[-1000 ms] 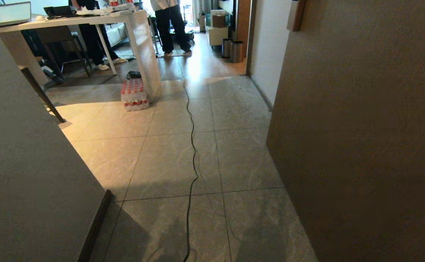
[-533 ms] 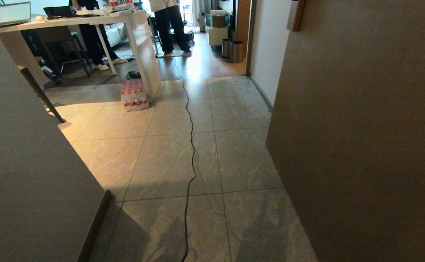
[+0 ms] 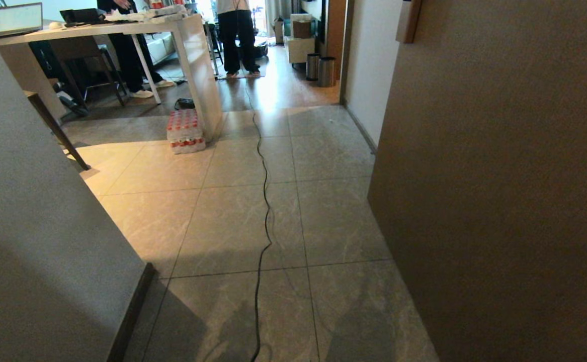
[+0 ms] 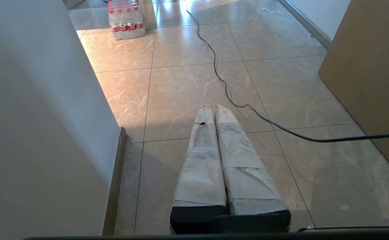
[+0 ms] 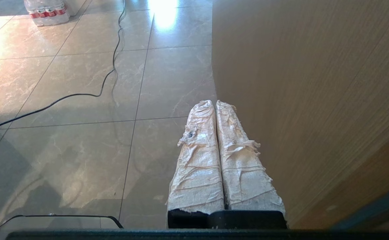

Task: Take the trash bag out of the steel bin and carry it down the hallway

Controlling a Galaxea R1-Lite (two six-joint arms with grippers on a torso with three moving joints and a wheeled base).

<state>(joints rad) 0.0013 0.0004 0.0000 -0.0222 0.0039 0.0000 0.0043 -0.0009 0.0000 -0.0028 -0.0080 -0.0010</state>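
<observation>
The hallway floor (image 3: 243, 221) of large grey-beige tiles runs ahead of me between two walls. Far ahead, by the right-hand door frame, two small cylindrical steel bins stand side by side, one (image 3: 327, 71) nearer and one (image 3: 313, 66) just behind it. The trash bag does not show from here. My left gripper (image 4: 213, 106) hangs over the tiles near the left wall, its cloth-wrapped fingers (image 4: 201, 160) pressed together and empty. My right gripper (image 5: 214, 102) is likewise shut and empty, close beside the brown panel (image 5: 314, 100).
A black cable (image 3: 265, 201) snakes down the middle of the floor. A pack of water bottles (image 3: 186, 130) sits at the foot of a white table (image 3: 192, 60). A pale wall (image 3: 31, 226) closes the left side. Two people (image 3: 238, 40) stand at the far end.
The person standing at the far end has drawn their feet together. Neither the view nor my arms have shifted.
</observation>
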